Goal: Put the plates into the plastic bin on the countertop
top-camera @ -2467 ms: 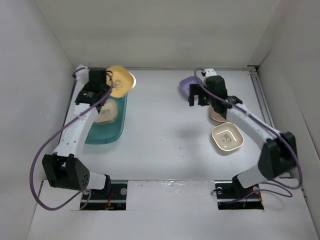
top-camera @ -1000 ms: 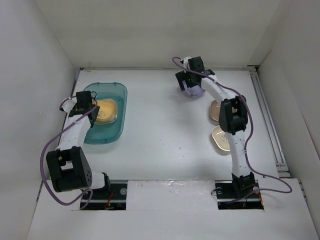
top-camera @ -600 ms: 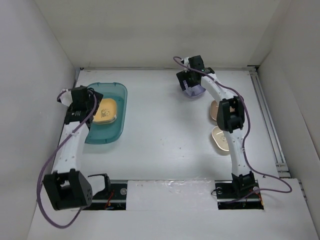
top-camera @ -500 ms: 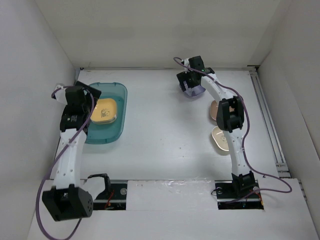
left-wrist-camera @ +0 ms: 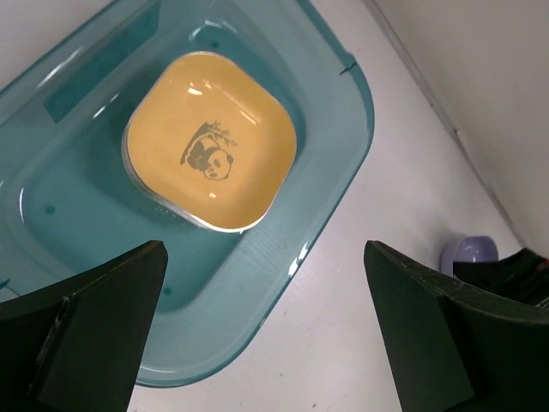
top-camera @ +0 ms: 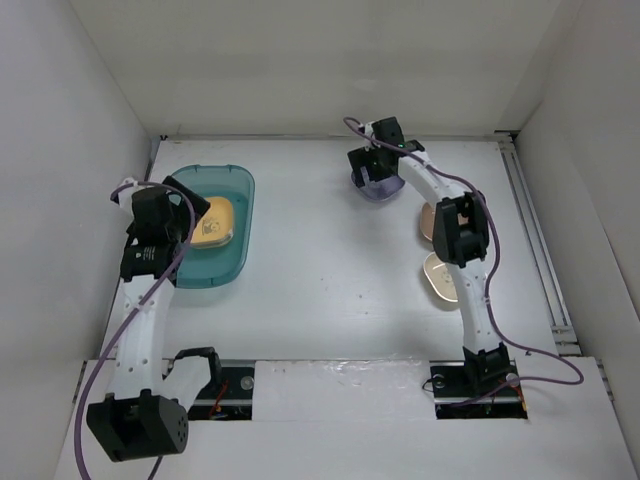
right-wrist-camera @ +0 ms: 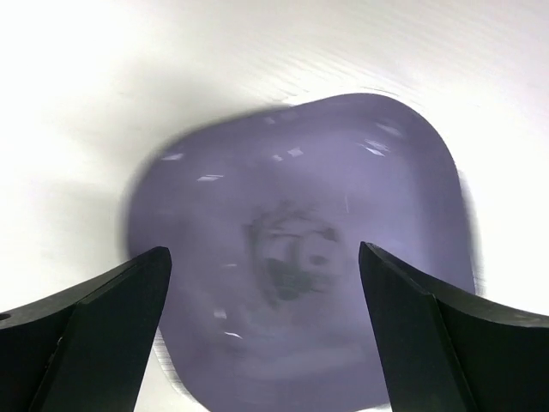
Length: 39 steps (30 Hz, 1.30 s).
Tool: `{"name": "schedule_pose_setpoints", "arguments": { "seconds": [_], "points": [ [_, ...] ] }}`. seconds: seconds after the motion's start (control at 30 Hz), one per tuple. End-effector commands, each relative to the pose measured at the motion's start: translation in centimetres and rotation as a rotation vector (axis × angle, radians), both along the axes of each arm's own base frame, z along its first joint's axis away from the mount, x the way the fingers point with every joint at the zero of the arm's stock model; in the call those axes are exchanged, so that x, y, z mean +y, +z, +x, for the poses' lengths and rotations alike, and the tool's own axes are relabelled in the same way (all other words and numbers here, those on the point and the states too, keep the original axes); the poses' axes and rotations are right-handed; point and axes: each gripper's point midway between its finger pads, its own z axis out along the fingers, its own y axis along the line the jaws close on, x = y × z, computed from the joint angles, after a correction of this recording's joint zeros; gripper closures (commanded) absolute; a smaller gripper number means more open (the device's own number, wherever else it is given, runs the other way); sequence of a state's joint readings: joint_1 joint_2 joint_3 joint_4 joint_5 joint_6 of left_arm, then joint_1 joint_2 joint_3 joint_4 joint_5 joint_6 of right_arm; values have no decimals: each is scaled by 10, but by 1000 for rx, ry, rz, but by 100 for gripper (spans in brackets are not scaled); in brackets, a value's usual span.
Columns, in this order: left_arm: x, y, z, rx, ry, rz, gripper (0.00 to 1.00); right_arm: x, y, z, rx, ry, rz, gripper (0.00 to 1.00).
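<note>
Looking down at a plain white countertop (top-camera: 330, 290) boxed in by white walls (top-camera: 320, 60). Got the teal plastic bin (top-camera: 238, 265) over at 9 o'clock, with a yellow-orange panda plate (top-camera: 212, 222) lying flat in its far half. From the left wrist view, can make out a paler rim (left-wrist-camera: 176, 216) peeking out under that plate; can't tell more about it.

Got the left gripper (top-camera: 165, 210) hanging above the bin's 9 o'clock edge, jaws spread wide and holding nothing, with the plate well clear below.

Over at 1 o'clock, seeing a purple plate (top-camera: 375, 188) flat on the countertop and the right gripper (top-camera: 372, 165) directly above it, fingers wide apart over the dish. Can't tell whether anything touches. Pretty blurry in the wrist view, but can make out a dark centre motif.

Also spotting two more at 3 o'clock, a tan plate (top-camera: 427, 222) and a cream plate (top-camera: 440, 282), both half hidden under the right arm (top-camera: 465, 250).
</note>
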<state>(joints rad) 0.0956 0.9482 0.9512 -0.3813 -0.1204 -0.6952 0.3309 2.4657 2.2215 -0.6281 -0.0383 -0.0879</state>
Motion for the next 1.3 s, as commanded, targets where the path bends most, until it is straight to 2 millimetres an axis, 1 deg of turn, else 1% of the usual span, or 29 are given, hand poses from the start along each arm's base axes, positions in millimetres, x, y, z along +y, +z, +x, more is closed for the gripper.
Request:
{"name": "schedule_pose_setpoints", "arguments": {
  "seconds": [0.0,0.03,0.07,0.1,0.13,0.17,0.2,0.27,0.3,0.37,0.43,0.47,0.5,0.57,0.63,0.7,0.73,0.87,0.9,0.93,0.97,1.0,1.03,1.07,1.1,1.13,1.17,1.2,1.27],
  "points": [
    [-10,-6,1,2,-77,2,0,69,21,-30,-2,116,122,4],
    [-13,-4,3,-10,-92,-4,0,79,26,-36,-4,124,153,4],
    [-15,-1,4,-23,-107,0,0,90,49,-38,-40,128,204,4],
    [-22,-7,6,-13,-149,-13,0,94,57,-41,-59,121,210,4],
    [-25,-11,8,0,-173,-18,0,98,55,-50,-61,108,195,4],
    [-28,-11,10,-2,-197,-15,0,94,77,-45,-123,85,194,3],
    [-32,-9,12,-16,-226,-15,0,93,81,-46,-139,69,174,3],
    [-40,-15,14,3,-270,-44,0,71,88,-34,-175,-10,122,3],
    [-42,-13,15,-7,-289,-36,0,62,88,-34,-157,-23,111,3],
    [-47,-9,15,-18,-321,-39,0,39,91,-24,-164,-61,94,3],
    [-52,-5,18,-28,-353,-42,0,29,99,-24,-175,-54,109,3],
    [-53,-4,20,-28,-372,-30,0,27,92,-28,-155,-44,120,3],
    [-55,-11,22,-7,-382,-42,0,21,87,-28,-140,-48,123,3],
    [-60,-12,25,-1,-419,-52,0,20,90,-29,-143,-48,124,3],
    [-67,-16,28,14,-457,-64,0,20,74,-31,-115,-49,112,3],
    [-69,-8,31,-3,-477,-59,0,23,63,-40,-70,-23,125,4],
    [-69,-11,35,10,-476,-63,0,25,59,-43,-53,-23,135,4],
    [-73,3,46,-8,-517,-61,0,33,44,-49,-22,-22,189,7],
    [-73,4,47,4,-517,-65,0,41,46,-51,-22,-14,207,7],
    [-72,14,52,-18,-523,-48,0,47,42,-56,-7,2,211,10],
    [-72,10,56,2,-523,-55,0,47,42,-56,-4,-5,217,12],
    [-77,10,57,11,-537,-58,0,53,35,-59,13,-2,217,16],
    [-78,11,61,22,-523,-41,0,49,23,-60,30,-19,192,23],
    [-84,15,70,20,-543,-26,0,54,18,-63,43,-19,194,26],
    [-100,12,70,45,-578,-26,0,52,8,-65,67,-34,182,29],
    [-101,13,75,49,-559,-18,0,52,8,-65,68,-35,182,31],
    [-106,14,77,48,-564,-29,0,50,-1,-67,88,-52,173,38],
    [-112,10,77,58,-579,-31,0,54,-1,-69,89,-43,172,42],
    [-115,8,81,60,-559,-20,0,51,-15,-71,117,-63,155,48]
  ]
}}
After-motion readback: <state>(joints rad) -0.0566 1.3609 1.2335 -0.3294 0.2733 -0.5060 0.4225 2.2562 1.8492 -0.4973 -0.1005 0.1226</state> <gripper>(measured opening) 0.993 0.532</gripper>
